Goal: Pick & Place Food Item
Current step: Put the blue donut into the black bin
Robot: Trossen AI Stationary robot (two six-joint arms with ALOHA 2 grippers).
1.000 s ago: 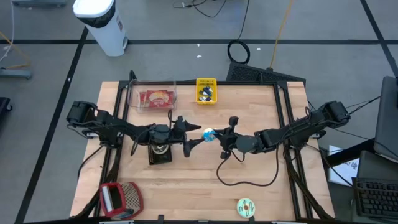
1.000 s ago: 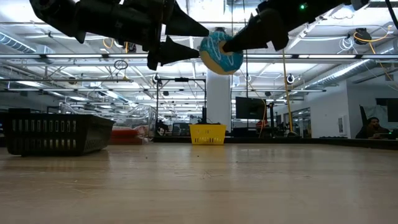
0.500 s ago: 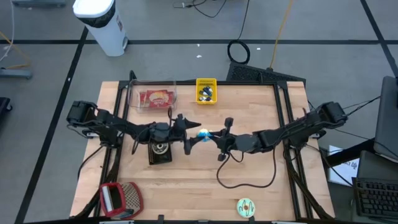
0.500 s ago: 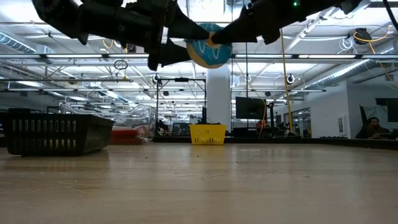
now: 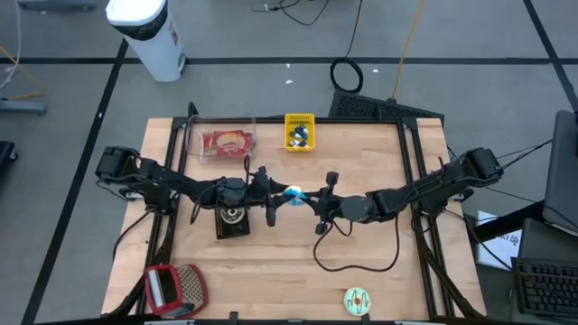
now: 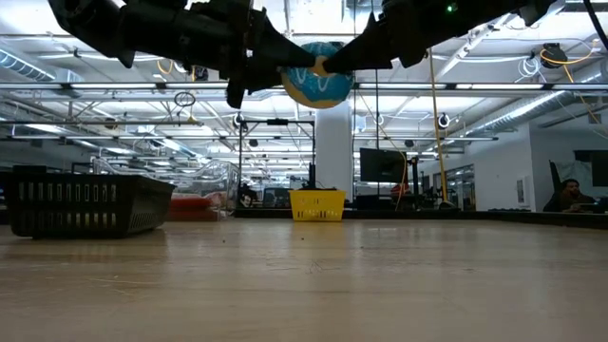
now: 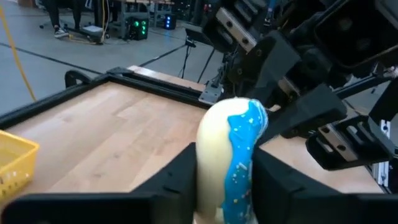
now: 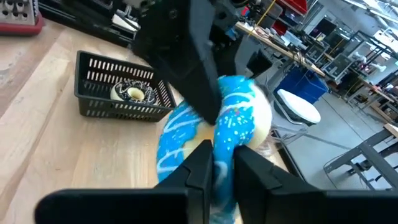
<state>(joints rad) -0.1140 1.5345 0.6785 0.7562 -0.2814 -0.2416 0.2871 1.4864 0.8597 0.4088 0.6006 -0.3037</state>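
blue-frosted donut point(image 5: 293, 193) held in the air above the middle of the surface point(image 5: 379, 271), well clear of the wood in the low view point(image 6: 317, 78). left gripper point(image 5: 275, 199) reaching in from the left edge, fingers point(image 7: 180, 171) closed against either side of the donut point(image 7: 233, 158), pinching it edge-on. right gripper point(image 5: 312, 197) meeting it from the right edge, fingers point(image 8: 202, 165) likewise clamped on the same donut point(image 8: 214, 127), white sprinkle flecks showing on the blue icing. both grippers nose to nose, donut between them, in the low view too: left gripper point(image 6: 285, 59), right gripper point(image 6: 334, 63).

black wire basket point(image 5: 232, 219) on the surface just under the left arm, a little toward the front edge; dark donut with white drizzle point(image 8: 132, 92) lying inside it, basket point(image 8: 121, 93) seen past the right gripper. same basket at the left in the low view point(image 6: 85, 202).

small yellow basket point(image 5: 299, 132) at the back edge near the middle, dark and pale items inside, too small to tell apart. clear plastic container point(image 5: 222, 141) left of it along the back edge, red-packaged item inside. red-and-grey box grater point(image 5: 172, 289) lying at the front left corner. green-frosted donut point(image 5: 357, 301) at the front edge, toward the right. black cable point(image 5: 361, 257) looping across the surface below the right arm.
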